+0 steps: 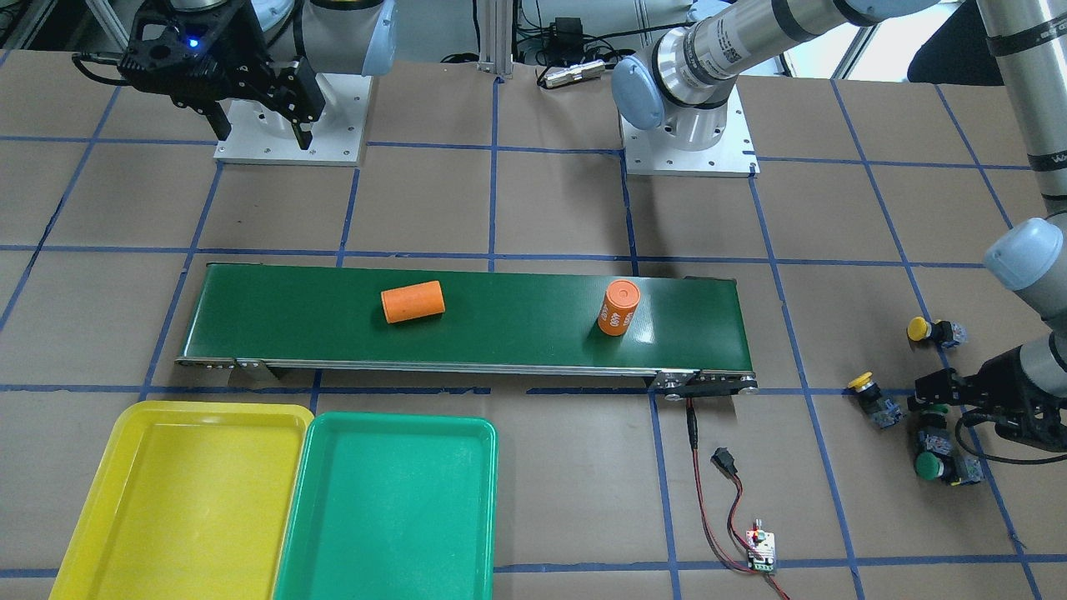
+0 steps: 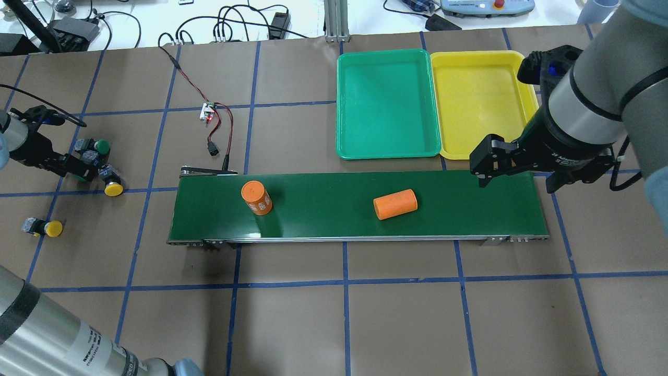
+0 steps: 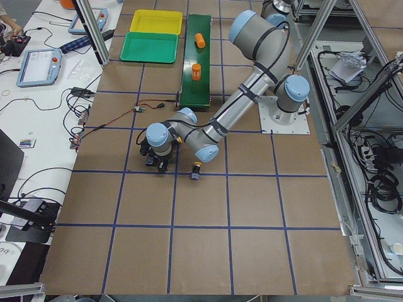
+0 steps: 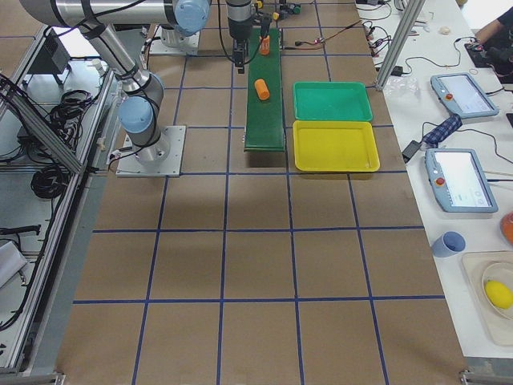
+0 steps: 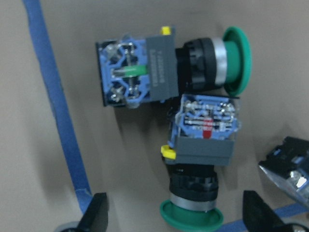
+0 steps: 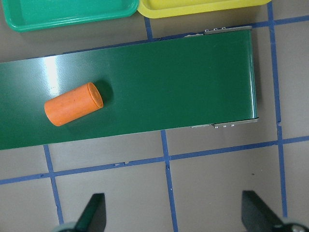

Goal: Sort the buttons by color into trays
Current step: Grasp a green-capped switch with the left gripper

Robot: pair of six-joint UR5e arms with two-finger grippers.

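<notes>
Overhead exterior view, left side: the left arm (image 2: pixel 31 149) is reaching low over the tabletop (image 2: pixel 334 324), and the left jaws are standing spread. Left wrist view is showing the fingertips (image 5: pixel 94 215) wide apart, with the first green button (image 5: pixel 200 154) lying on its side between them, touching neither. The second green button (image 5: pixel 164 65) is lying just beyond the jaws, close against the first. The near yellow button (image 2: pixel 111 187) is resting just beside the jaws; the far yellow button (image 2: pixel 46 228) is lying well apart from them. The conveyor belt (image 2: pixel 323 219) is carrying an upright cylinder (image 2: pixel 257 197) and a lying cylinder (image 2: pixel 395 203). The green tray (image 2: pixel 389 104) and yellow tray (image 2: pixel 482 99) are sitting side by side, edges touching. The right jaws are hanging spread above the belt's end, near the trays, with only tabletop showing between them.
</notes>
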